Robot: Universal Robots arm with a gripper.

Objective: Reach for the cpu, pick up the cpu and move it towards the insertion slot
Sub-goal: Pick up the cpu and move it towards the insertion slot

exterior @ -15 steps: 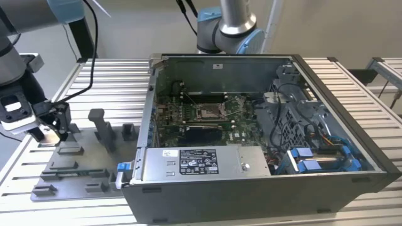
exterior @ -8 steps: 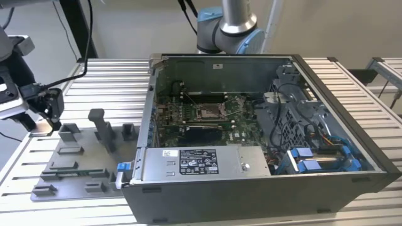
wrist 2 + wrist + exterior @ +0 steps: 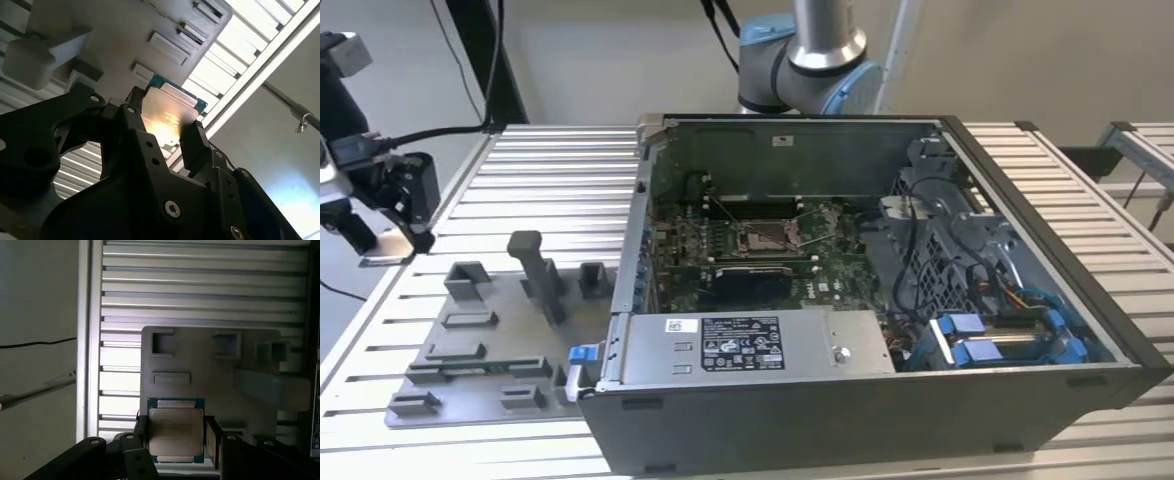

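**cpu clamped in jaws, off to the side of the case**

1 cpu (image 3: 176, 432), silver top face up with a green board edge showing round it, gripped on 2 opposite sides by the jaws, which are narrowed onto it. In both wrist views it sits over the near edge of the grey fixture plate (image 3: 200, 360); it does not touch the plate.

1 gripper (image 3: 380, 235), at the exterior view's far left by the desk (image 3: 560, 170) edge, well apart from the PC case (image 3: 854, 420).

1 insertion slot (image 3: 767, 237): silver frame, dark centre, on the green board inside the open case.

Around:
- 1 black panel (image 3: 747, 285) just beside the slot.
- 1 labelled metal box (image 3: 734, 345) along the case's near side.
- Blue drive brackets (image 3: 987, 345) and cables at the exterior view's right.
- 1 tall post (image 3: 540, 275) on the plate.

The case side wall (image 3: 640, 220) stands between gripper and slot.

Hidden:
- Jaws cover 2 cpu edges.
- Glare washes out the cpu face (image 3: 170, 112) in the second wrist view.
- The gripper is cut off by the exterior view's left edge.
- The arm (image 3: 807, 55) is partly behind the case.
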